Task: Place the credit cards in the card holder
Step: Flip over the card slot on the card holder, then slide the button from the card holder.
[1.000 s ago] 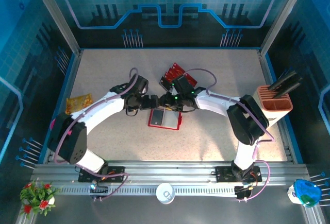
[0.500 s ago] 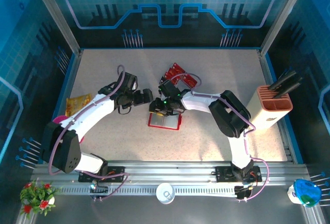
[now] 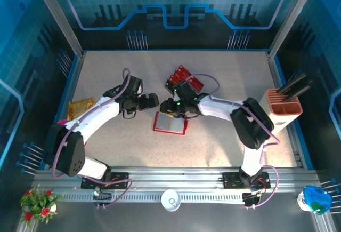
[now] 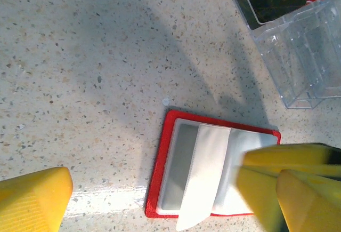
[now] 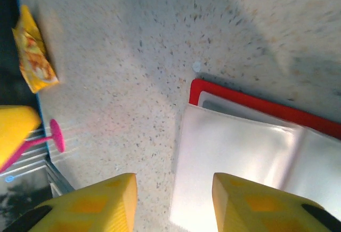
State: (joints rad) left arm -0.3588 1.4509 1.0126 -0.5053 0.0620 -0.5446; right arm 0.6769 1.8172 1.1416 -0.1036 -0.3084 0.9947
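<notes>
Status: both sides open, nothing gripped

Card holder [image 3: 170,124] is lying open and flat near the middle of the bench [image 3: 224,146], clear pockets facing up, one pocket leaf lifting loose. Credit cards [image 3: 185,77] are sitting as a red cluster at the holder's 12 to 1 o'clock, near it but apart. Left end effector [image 4: 154,177] is hovering at the holder's 10 o'clock, fingers spread wide. Right end effector [image 5: 173,183] is hanging over the holder's 12 o'clock edge, fingers parted above the clear leaf. Snack packet [image 3: 81,106] is resting at the bench's 9 o'clock edge; salmon box [image 3: 284,106] is standing at 3 o'clock
</notes>
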